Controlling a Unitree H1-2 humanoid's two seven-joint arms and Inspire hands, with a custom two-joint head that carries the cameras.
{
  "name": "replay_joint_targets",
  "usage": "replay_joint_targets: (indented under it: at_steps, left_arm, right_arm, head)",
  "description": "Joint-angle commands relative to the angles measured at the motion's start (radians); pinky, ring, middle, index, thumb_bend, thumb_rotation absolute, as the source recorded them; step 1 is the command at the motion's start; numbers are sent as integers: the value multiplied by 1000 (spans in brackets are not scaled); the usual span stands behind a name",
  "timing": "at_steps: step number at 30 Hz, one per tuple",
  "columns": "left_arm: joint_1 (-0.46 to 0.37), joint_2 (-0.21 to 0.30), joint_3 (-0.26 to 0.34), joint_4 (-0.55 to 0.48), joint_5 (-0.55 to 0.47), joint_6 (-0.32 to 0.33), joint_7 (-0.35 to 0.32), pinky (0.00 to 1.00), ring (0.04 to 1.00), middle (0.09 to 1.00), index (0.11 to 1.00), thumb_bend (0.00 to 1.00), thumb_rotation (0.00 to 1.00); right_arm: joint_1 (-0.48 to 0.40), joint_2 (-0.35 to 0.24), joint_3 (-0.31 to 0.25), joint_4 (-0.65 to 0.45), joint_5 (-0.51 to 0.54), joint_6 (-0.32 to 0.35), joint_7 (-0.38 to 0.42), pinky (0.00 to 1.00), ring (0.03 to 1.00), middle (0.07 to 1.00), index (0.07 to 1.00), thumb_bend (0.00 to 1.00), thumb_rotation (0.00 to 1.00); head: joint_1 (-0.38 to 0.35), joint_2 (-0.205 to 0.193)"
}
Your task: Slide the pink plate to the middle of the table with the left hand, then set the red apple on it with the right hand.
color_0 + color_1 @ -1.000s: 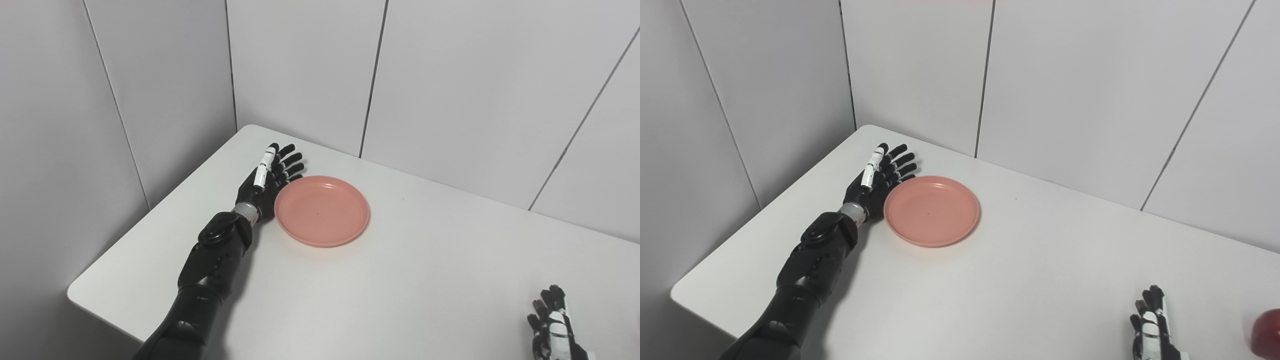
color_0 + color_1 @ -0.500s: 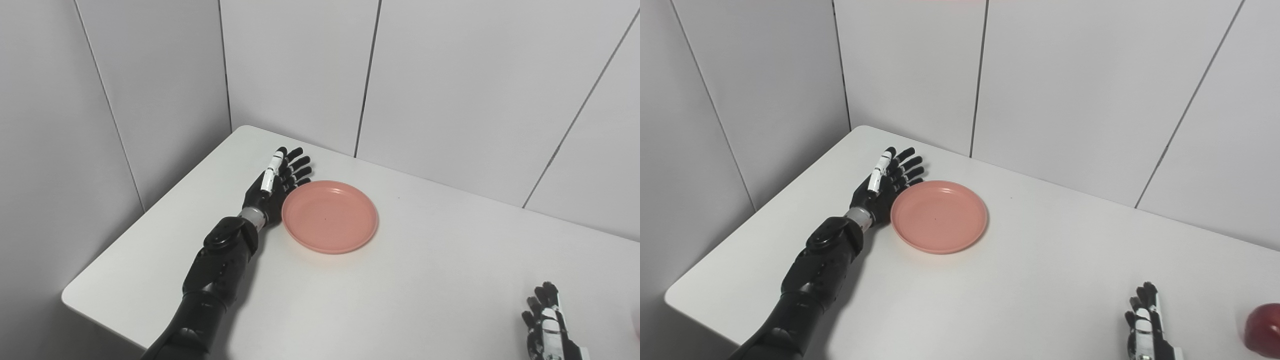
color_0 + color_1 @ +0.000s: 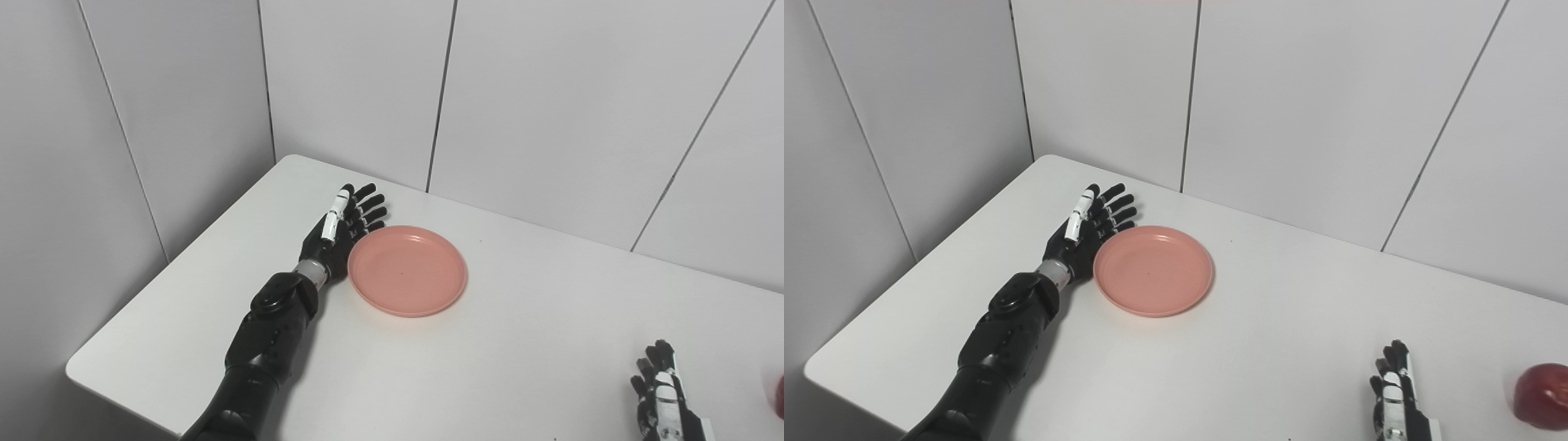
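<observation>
The left hand (image 3: 1084, 236), fingers spread, touches the pink plate (image 3: 1153, 270); right of the plate, the right hand (image 3: 1393, 392) is spread too. Only the right eye view shows the whole red apple (image 3: 1541, 395).

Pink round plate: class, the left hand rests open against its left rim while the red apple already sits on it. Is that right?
Not quite. The pink round plate is empty; the right eye view shows the red apple on the white table at the far right, beside the right hand. The open left hand is indeed against the plate's left rim.

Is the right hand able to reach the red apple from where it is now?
Probably yes. The right hand is open and holds nothing, and the red apple sits just to its right on the table, with only bare surface between them.
</observation>
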Motion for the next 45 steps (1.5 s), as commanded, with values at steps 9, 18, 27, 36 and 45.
replay_joint_targets:
  at_steps: [9, 18, 27, 36, 45]
  left_arm:
    - [38, -26, -29, -25, 29, 37, 13, 896, 893, 892, 872, 364, 1000]
    - [49, -46, -47, -70, 26, 62, 20, 903, 900, 896, 876, 377, 1000]
    - [67, -69, -61, -117, 28, 92, 11, 888, 891, 891, 872, 383, 1000]
    - [93, -87, -92, -184, 44, 121, 19, 895, 887, 885, 872, 381, 1000]
    - [116, -123, -119, -248, 48, 143, 31, 872, 880, 885, 876, 365, 1000]
  right_arm:
    - [-27, 13, 2, -21, -11, -57, -3, 1000, 994, 987, 991, 197, 1000]
    - [-28, 23, 1, -33, -21, -42, -12, 1000, 992, 979, 981, 233, 1000]
    - [-29, 37, 3, -50, -22, -22, -19, 1000, 991, 981, 981, 220, 1000]
    - [-31, 41, 5, -52, -39, -18, -22, 1000, 988, 977, 978, 240, 1000]
    - [-36, 54, 2, -47, -34, -23, -27, 1000, 977, 969, 972, 233, 1000]
  head:
    - [-37, 25]
    - [-62, 43]
    - [-86, 59]
    - [-110, 73]
    - [-128, 81]
